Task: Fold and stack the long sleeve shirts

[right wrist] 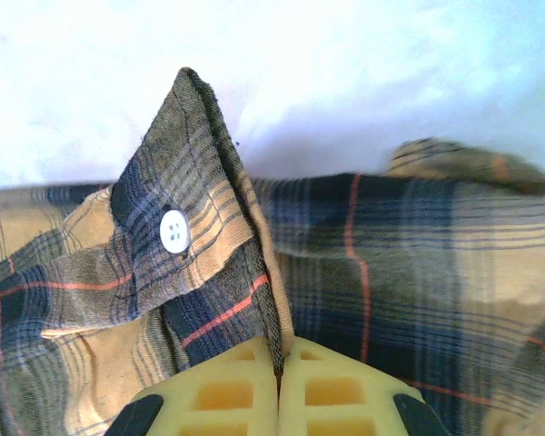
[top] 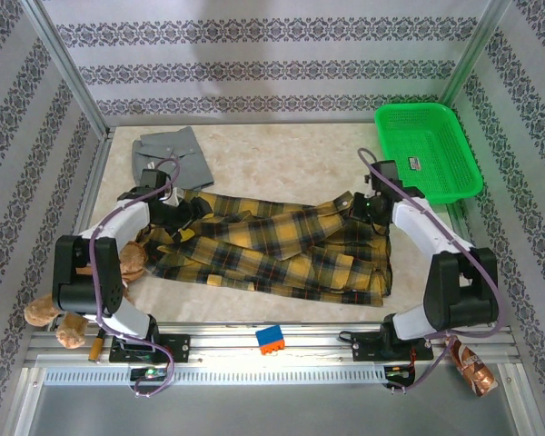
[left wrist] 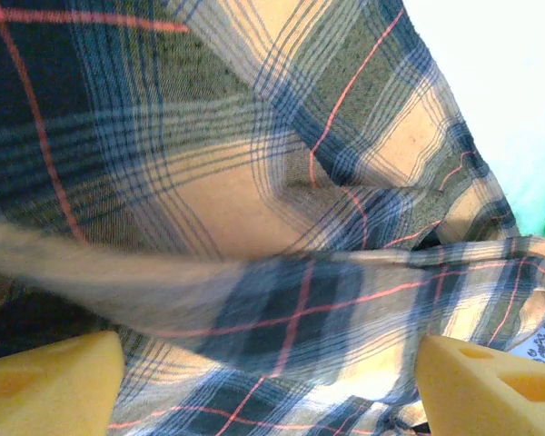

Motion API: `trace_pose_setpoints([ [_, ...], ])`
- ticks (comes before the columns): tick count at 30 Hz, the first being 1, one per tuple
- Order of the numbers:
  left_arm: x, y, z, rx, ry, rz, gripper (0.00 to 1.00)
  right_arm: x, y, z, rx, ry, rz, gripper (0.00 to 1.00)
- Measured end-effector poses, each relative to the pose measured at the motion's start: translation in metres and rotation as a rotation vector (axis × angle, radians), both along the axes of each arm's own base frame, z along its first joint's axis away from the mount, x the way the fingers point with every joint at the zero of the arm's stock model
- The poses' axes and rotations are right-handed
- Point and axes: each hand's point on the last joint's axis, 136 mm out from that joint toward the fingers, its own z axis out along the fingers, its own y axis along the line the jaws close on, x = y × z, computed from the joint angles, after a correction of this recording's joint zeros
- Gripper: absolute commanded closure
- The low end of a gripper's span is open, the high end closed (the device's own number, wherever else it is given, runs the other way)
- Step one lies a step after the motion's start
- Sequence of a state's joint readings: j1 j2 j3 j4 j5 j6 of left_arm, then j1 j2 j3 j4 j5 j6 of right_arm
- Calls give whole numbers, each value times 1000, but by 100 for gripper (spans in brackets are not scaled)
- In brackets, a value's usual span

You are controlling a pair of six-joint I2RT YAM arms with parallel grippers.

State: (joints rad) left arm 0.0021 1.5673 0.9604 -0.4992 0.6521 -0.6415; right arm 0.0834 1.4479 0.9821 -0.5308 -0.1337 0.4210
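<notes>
The plaid shirt [top: 272, 250] lies spread across the bench [top: 282, 150], with the grey shirt [top: 171, 154] beyond it at the far left. The right fingers [right wrist: 222, 395] are closed on the plaid shirt's buttoned edge. The left fingers [left wrist: 490, 381] stand wide apart, seemingly just above its cloth.

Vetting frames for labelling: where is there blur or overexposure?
Left wrist view: a fold of the yellow-and-black plaid flannel shirt smears with motion blur. Right wrist view: the white button is crisp, the pale table behind blown out. Top external view: even, sharp.
</notes>
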Motion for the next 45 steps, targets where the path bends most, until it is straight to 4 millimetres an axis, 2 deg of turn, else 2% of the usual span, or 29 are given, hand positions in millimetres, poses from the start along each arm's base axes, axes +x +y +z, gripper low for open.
trace_pose_setpoints([
  [3,8,0,2,0,-12,6,19,1,-13,5,-4,-23,-61,100],
  [7,20,0,3,-6,-20,21,20,-3,-23,3,3,-25,-119,100],
  [15,51,-1,6,-19,-55,45,21,-3,-25,-2,26,-26,-166,100],
  [20,60,-5,10,-26,-66,48,22,-4,-26,-3,31,-33,-183,100],
  [22,72,-7,10,-30,-78,55,22,-7,-26,2,35,-56,-183,100],
  [24,87,-7,2,-21,-90,68,22,-10,-26,11,39,-87,-183,100],
  [29,101,-4,-31,0,-46,96,23,-15,-26,29,51,-157,-187,100],
  [31,104,-3,-42,7,-30,99,23,-19,-26,27,51,-156,-187,100],
  [39,123,2,-42,41,-62,108,24,-29,-28,10,40,-115,-191,100],
  [45,135,3,-42,60,-88,94,24,-32,-39,-8,10,-60,-220,99],
])
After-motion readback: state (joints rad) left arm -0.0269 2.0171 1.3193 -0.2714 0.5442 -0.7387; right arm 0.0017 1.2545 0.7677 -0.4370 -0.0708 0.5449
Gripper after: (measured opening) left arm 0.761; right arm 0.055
